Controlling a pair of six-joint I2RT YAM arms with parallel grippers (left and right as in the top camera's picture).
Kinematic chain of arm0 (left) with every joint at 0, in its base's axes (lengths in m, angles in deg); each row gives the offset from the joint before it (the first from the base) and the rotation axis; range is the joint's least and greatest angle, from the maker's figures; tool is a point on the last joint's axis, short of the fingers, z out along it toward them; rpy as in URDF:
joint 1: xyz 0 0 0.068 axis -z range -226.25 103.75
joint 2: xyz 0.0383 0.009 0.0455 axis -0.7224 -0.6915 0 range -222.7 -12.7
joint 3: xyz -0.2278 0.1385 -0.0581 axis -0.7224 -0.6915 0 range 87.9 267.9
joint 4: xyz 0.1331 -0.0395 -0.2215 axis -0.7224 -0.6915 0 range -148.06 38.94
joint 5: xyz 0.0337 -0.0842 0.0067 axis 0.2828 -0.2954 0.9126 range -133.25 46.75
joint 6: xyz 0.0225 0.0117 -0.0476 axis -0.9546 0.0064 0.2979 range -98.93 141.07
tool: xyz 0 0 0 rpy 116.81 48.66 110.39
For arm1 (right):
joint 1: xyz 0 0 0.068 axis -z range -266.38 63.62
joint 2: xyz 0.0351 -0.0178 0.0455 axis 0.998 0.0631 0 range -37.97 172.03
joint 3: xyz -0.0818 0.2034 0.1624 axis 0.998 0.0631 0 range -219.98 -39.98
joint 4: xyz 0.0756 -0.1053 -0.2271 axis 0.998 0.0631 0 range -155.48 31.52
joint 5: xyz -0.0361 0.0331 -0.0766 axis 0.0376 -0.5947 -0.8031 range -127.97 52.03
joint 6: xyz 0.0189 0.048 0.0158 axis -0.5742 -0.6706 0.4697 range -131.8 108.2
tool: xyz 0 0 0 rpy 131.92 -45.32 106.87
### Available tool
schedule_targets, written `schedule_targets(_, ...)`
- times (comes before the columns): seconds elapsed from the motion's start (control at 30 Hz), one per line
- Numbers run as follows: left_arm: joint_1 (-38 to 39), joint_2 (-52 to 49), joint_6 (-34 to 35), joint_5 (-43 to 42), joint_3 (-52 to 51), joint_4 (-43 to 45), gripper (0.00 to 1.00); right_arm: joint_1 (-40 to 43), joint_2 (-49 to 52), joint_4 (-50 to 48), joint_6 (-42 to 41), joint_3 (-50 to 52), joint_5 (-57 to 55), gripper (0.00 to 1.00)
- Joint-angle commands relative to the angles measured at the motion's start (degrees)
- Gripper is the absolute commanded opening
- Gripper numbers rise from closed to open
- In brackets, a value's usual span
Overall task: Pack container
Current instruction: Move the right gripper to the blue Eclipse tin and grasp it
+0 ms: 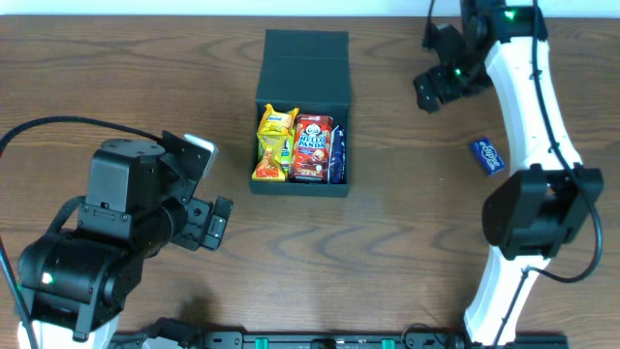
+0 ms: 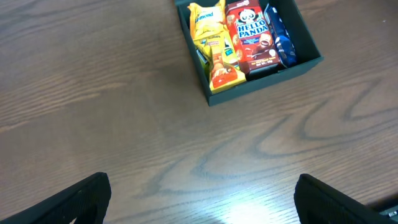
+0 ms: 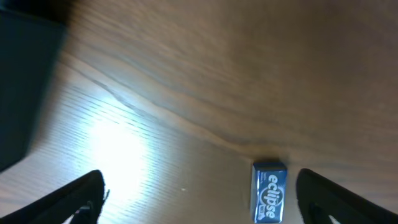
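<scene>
The dark teal-black container [image 1: 300,58] stands open at the table's middle back, its flap lid folded back. Inside lie a yellow snack pack [image 1: 274,143], a red Hello Panda box [image 1: 313,147] and a blue pack [image 1: 337,157]. It also shows in the left wrist view [image 2: 308,43]. A blue Eclipse gum pack [image 1: 489,156] lies on the table at right, and shows in the right wrist view [image 3: 269,191] between the fingers. My right gripper [image 1: 441,82] is open and empty, above the table to the right of the container. My left gripper [image 1: 211,223] is open and empty at the front left.
The container's dark edge [image 3: 25,81] shows at the left of the right wrist view. The right arm's white links [image 1: 533,107] run down the table's right side. Bare wood table [image 1: 387,252] lies between the arms.
</scene>
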Motion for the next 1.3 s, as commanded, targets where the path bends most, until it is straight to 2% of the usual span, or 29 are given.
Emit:
schedule_targets(0.0,-0.4,0.1,-0.8,-0.7,-0.1,-0.2,0.95,3.4,-4.7,-2.7,0.4,8.4,0.4,0.99)
schedule_targets(0.2,-0.4,0.1,-0.8,-0.7,-0.1,-0.2,0.95,10.8,-15.4,-13.2,2.1,26.2,0.4,0.99)
schedule_targets(0.4,-0.4,0.1,-0.8,-0.6,-0.1,-0.2,0.95,14.8,-17.1,-20.0,7.2,36.2,0.2,0.99)
schedule_targets(0.57,-0.4,0.1,-0.8,-0.7,-0.1,-0.2,0.95,16.6,-17.1,-25.7,11.5,40.9,0.2,0.99)
schedule_targets(0.97,-0.4,0.1,-0.8,-0.7,-0.1,-0.2,0.95,18.8,-17.0,-40.2,12.3,49.6,0.5,1.00)
schedule_targets(1.27,-0.4,0.1,-0.8,-0.7,-0.1,-0.2,0.95,18.8,-15.2,-49.4,12.4,54.4,3.1,0.92)
